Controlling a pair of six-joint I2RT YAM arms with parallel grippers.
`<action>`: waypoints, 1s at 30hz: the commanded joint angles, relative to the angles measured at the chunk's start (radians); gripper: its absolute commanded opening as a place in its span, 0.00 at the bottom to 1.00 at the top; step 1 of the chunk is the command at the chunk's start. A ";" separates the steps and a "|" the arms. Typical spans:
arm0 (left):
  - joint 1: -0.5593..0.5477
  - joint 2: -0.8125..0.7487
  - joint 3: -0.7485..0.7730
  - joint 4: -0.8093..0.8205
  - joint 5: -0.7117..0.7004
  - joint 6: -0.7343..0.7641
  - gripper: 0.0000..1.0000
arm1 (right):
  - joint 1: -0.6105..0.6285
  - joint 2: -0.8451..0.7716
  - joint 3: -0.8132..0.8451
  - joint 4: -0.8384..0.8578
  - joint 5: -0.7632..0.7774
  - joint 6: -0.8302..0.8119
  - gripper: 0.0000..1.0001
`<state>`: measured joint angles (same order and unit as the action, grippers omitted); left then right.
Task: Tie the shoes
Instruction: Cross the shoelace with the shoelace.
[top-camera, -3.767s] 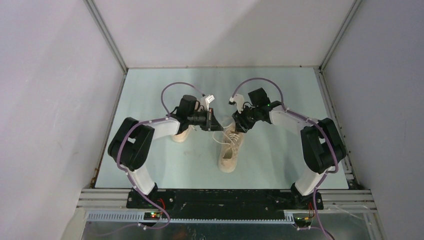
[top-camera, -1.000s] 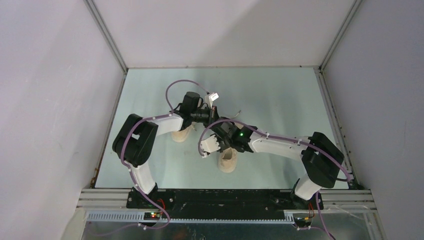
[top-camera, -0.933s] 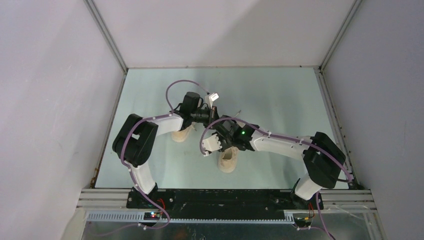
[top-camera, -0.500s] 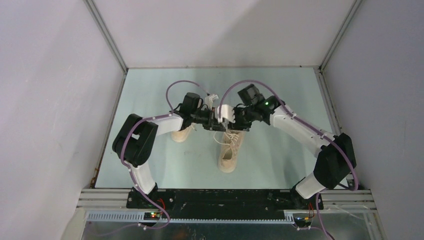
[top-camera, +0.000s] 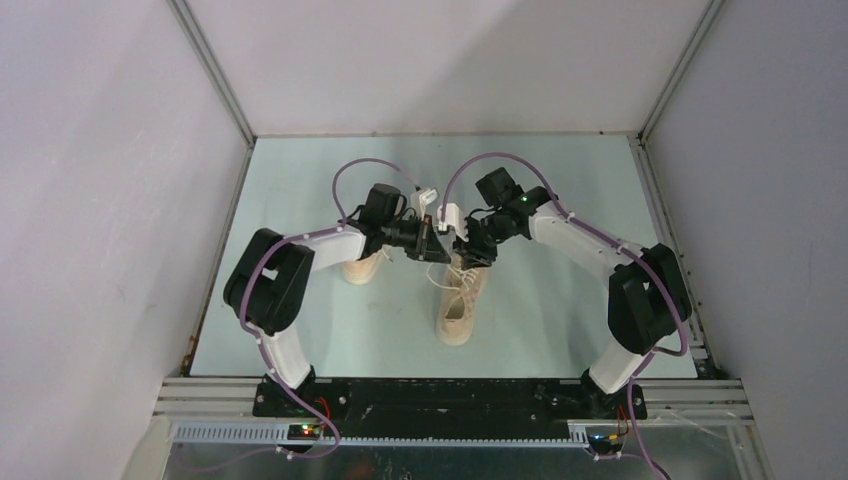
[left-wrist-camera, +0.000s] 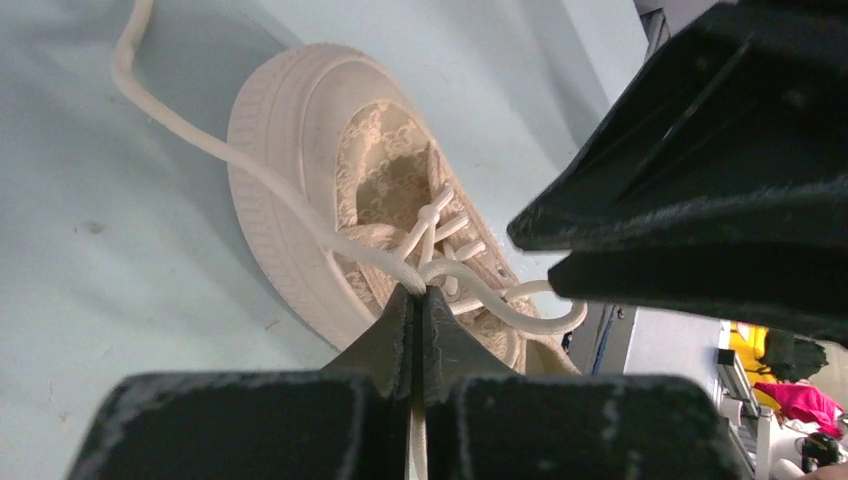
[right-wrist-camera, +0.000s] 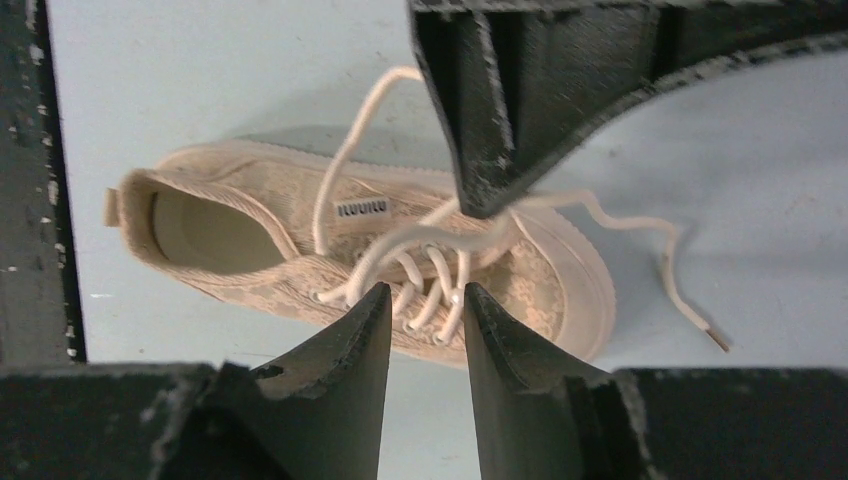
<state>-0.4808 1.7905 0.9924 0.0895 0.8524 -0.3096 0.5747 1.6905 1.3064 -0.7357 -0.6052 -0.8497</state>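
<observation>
One shoe (top-camera: 457, 300) lies mid-way on the table (top-camera: 560, 200), its lace (left-wrist-camera: 385, 268) pinched in the closed left gripper (left-wrist-camera: 415, 295); the right gripper (right-wrist-camera: 427, 295), jaws apart and empty above the lacing, should close squarely on the loose strand (right-wrist-camera: 640, 222) without slackening the held one.

We got flat, even light from above, and the pale mint-green tabletop (top-camera: 560, 200) came up bright and matte in the top view. In the left wrist view, the long off-white lace (left-wrist-camera: 190, 140) threw a soft grey shadow beside itself. The black left gripper fingers (left-wrist-camera: 385, 340) looked soft and grainy up close, and the far right corner dissolved into blur.
</observation>
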 joint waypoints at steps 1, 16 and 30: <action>0.005 -0.043 0.059 0.044 0.043 -0.016 0.00 | 0.029 -0.033 0.025 -0.016 -0.080 0.018 0.35; 0.004 -0.084 0.053 0.058 0.130 -0.028 0.00 | 0.098 -0.022 -0.001 0.063 0.088 0.111 0.22; -0.017 -0.178 -0.053 -0.050 0.146 0.148 0.00 | -0.026 -0.028 -0.014 -0.065 -0.036 -0.070 0.25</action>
<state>-0.4835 1.6638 0.9459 0.0532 0.9577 -0.2298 0.5545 1.6886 1.3041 -0.7803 -0.6067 -0.8448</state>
